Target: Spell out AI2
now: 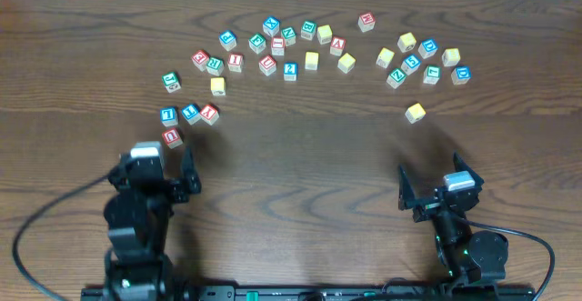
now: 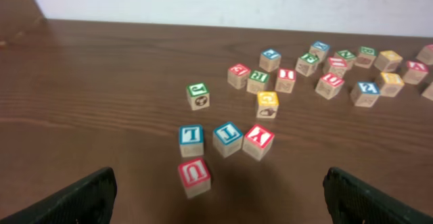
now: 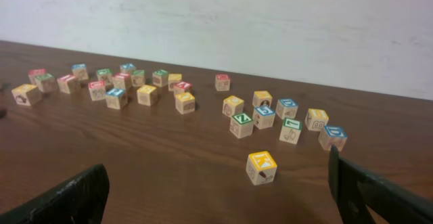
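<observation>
- The left gripper (image 1: pixel 156 166) hangs over the near-left part of the table (image 1: pixel 300 192). Its 2 fingers are spread wide and grasp nothing.
- The right gripper (image 1: pixel 438 187) sits over the near-right part of the table. Its fingers are likewise parted, with nothing between them.
- The letter blocks lie in a loose arc across the far half of the table, all flat on the wood and none stacked.
- Just ahead of the left gripper is a small cluster. The red U block (image 2: pixel 193 175) is nearest. Behind it, in a row, stand the blue L block (image 2: pixel 191 137), the blue T block (image 2: pixel 228 136) and the red Y block (image 2: pixel 258 140).
- The green J block (image 2: pixel 197 93) stands a little farther back, apart from that row.
- A red I block (image 2: pixel 286 76) sits deeper in the arc, touching or just beside a green block (image 2: pixel 258 79).
- A blue-edged block (image 1: pixel 290 69) near the middle of the arc seems to carry a 2, though the mark is small.
- A lone yellow block (image 1: pixel 416 112) lies ahead of the right gripper, well apart from the right-hand group. Its top mark may be an A, but I cannot tell for sure.
- Neither gripper touches any block.
</observation>
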Tool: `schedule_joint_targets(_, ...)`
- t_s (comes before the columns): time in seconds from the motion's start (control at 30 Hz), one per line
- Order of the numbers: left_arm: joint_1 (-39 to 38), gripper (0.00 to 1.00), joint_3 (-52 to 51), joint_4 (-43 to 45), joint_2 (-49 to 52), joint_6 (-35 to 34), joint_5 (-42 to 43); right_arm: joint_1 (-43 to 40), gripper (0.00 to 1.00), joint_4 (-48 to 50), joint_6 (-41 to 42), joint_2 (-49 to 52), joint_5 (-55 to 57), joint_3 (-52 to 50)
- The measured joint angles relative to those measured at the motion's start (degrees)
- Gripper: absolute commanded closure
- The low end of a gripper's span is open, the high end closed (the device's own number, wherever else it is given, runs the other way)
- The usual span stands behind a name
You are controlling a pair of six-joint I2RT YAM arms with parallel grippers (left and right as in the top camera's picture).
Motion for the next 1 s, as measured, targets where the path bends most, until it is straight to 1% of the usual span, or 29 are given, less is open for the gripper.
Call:
schedule_joint_targets(0.2, 0.00, 0.04, 12.04, -5.51, 14.67, -0.02, 1.75, 0.00, 0.01, 0.00, 0.02, 0.00, 0.00, 0.00)
schedule_joint_targets(0.43, 0.00, 0.04, 22.32, -15.43, 26.43, -0.02, 2.27, 0.00, 0.01, 0.00, 0.02, 0.02, 0.00, 0.00)
schedule_joint_targets(0.9, 0.00, 0.04, 38.05, -32.15, 42.14, 0.33, 6.12, 0.00, 0.01, 0.81, 0.00, 0.02, 0.26, 0.00)
schedule_joint_targets(1.0, 0.00, 0.04, 41.53, -35.21, 44.78, 1.01, 7.21, 0.00, 0.01, 2.67, 0.11, 0.02, 0.13, -0.04)
